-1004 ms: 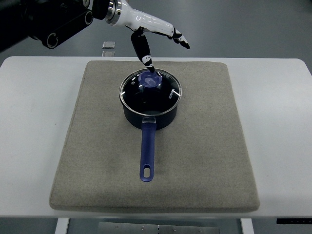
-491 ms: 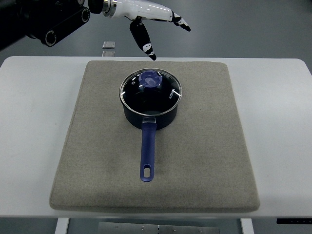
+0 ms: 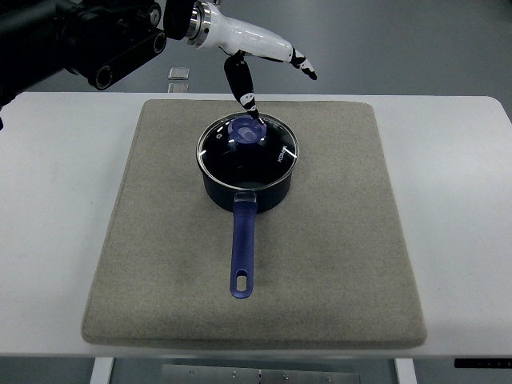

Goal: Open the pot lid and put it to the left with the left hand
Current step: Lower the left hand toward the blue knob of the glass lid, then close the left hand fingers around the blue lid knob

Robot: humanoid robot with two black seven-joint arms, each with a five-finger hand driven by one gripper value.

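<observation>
Left hand (image 3: 256, 60) at 12 o'clock above pot (image 3: 246, 172), fingers (image 3: 242, 86) spread, holding nothing, thumb tip just over knob (image 3: 246, 132). Lid (image 3: 247, 146) seated on pot, centre of grey mat (image 3: 253, 224) on white surface (image 3: 56, 208). Blue handle (image 3: 242, 252) toward 6 o'clock.

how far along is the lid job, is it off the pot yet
Nothing is finished yet: the glass lid sits on the blue saucepan, which stands on the grey mat. In hand: the left robot hand hovers at the blue lid knob, thumb pointing down at it, fingers open, no grip. Left to do: grasp the knob, lift the lid, set it down to the left.
</observation>
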